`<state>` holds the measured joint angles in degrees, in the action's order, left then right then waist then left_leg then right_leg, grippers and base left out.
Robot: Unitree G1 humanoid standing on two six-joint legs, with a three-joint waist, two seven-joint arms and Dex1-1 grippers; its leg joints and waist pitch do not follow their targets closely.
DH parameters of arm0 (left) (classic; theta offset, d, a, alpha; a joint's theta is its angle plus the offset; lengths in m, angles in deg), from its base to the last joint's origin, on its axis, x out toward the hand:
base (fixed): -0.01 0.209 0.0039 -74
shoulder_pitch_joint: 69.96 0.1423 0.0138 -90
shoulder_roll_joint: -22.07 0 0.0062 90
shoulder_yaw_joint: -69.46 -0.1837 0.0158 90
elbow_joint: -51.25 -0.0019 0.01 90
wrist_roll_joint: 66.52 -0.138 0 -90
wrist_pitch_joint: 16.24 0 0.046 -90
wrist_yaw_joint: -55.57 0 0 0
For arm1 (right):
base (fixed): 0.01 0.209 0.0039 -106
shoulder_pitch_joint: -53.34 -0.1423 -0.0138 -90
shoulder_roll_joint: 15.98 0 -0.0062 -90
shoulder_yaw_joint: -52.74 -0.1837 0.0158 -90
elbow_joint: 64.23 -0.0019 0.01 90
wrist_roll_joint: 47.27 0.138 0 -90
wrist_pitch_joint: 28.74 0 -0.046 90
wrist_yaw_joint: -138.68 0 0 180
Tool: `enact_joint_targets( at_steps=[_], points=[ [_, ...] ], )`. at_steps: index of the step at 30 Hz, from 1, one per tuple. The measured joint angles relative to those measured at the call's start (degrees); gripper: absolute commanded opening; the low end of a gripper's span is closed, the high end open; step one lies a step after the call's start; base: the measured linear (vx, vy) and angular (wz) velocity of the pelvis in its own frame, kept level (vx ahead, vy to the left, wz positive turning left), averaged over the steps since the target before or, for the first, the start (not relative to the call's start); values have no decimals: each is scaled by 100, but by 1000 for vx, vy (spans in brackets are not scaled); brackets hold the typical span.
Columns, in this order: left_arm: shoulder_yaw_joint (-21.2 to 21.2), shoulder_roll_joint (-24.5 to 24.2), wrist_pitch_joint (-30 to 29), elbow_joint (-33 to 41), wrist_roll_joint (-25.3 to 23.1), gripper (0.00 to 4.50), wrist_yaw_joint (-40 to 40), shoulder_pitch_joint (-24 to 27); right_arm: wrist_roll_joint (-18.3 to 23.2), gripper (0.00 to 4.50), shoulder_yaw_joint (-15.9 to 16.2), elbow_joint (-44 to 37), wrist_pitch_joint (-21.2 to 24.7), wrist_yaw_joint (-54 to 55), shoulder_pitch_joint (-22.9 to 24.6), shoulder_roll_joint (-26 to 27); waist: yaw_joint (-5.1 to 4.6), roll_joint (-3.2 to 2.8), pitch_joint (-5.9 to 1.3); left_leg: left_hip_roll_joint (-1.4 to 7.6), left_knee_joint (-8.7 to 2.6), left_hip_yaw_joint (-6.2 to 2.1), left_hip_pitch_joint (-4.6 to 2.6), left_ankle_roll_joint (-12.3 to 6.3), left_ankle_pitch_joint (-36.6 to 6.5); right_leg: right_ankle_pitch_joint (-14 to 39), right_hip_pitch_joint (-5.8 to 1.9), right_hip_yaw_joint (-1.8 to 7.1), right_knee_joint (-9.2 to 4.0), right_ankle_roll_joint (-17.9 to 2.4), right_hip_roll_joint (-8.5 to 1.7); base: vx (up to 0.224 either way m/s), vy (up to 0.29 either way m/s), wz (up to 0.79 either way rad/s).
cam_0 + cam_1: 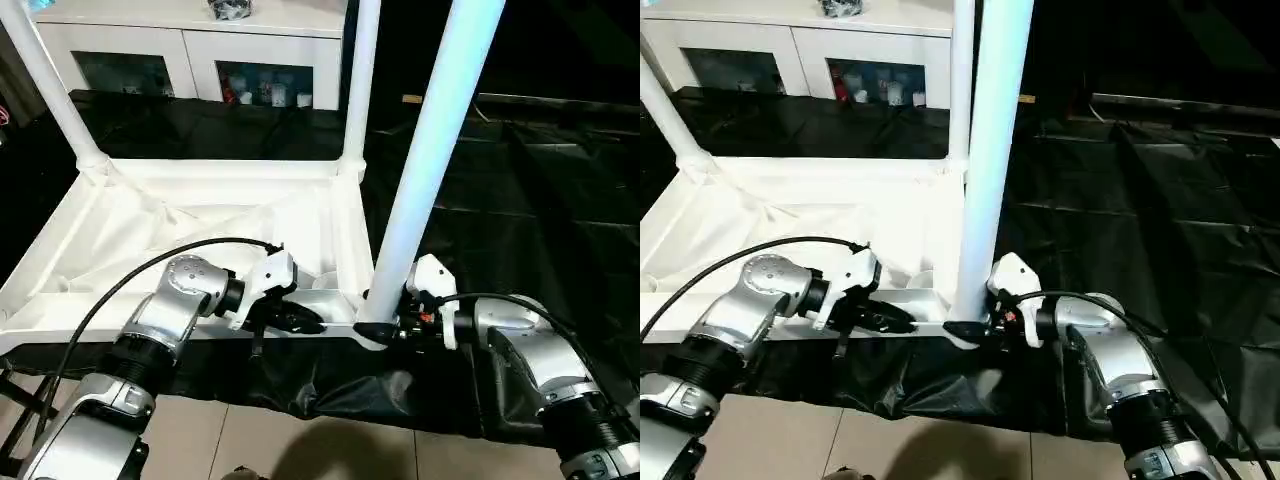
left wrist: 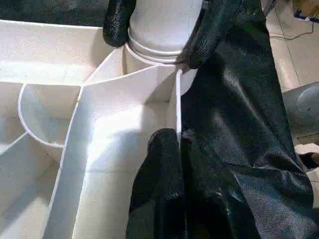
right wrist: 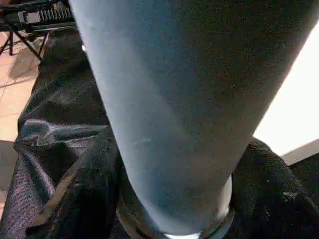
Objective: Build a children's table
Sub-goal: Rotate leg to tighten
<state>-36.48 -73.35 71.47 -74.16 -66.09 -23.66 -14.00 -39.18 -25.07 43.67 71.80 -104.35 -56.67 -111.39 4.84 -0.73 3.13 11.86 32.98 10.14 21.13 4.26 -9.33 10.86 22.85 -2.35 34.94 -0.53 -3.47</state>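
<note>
The white table top (image 1: 200,215) lies upside down on a black cloth, ribs facing up. Three white legs stand in its corner sockets: far left (image 1: 50,80), far right (image 1: 358,90) and near right (image 1: 430,150). My left gripper (image 1: 300,322) is shut on the thin near rim of the top (image 2: 177,89), beside the near-right corner. My right gripper (image 1: 375,330) sits at the base of the near-right leg (image 3: 174,109). Its black fingers (image 2: 118,22) press against both sides of the leg just above the socket.
A black cloth (image 1: 520,200) covers a work table under and to the right of the table top. A white cabinet with glass doors (image 1: 200,60) stands behind it. Tiled floor (image 1: 250,440) shows at the near edge. A black folding stand (image 3: 30,20) is off to one side.
</note>
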Motion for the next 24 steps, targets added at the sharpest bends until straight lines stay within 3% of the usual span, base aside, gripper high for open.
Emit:
enact_joint_targets(
  at_steps=[2,6,10,18,21,24],
  points=[
    [0,-1,-1,0,-2,0,31,0,-12,265,-4,7,-9,39,0,25,1,-1,0,0,0,0,-2,0,0,0,0,1,1,0,0,0,0,0],
    [120,105,-90,-48,-103,0,684,-27,-194,265,-266,254,-128,1080,-5,562,-68,-1,-2,-1,3,-2,-10,2,1,-3,-1,2,13,-3,1,0,0,0],
    [262,523,-372,-55,-295,0,1682,-53,-387,264,-572,717,-194,2544,-199,1112,-176,3,-7,-6,19,-4,-13,1,1,-1,-9,10,6,1,0,0,0,0],
    [370,1217,-701,-56,-467,0,2888,-55,-765,264,-961,1211,-246,4484,-529,1832,-230,-18,-20,-8,12,-5,-10,0,-1,-6,-10,11,0,-6,-1,0,0,0],
    [372,1240,-723,-57,-468,0,2924,-55,-771,334,-967,1244,-315,4524,-528,1843,-230,-41,-35,-9,8,-5,-8,-1,-1,-4,-9,10,-2,-4,-1,0,0,0],
    [370,1245,-721,-57,-474,0,2926,-55,-745,344,-966,1241,-326,4486,-519,1861,-233,-43,-36,-8,9,-5,-7,-1,-1,-3,-8,9,-2,-2,-1,0,0,0]
  ],
)
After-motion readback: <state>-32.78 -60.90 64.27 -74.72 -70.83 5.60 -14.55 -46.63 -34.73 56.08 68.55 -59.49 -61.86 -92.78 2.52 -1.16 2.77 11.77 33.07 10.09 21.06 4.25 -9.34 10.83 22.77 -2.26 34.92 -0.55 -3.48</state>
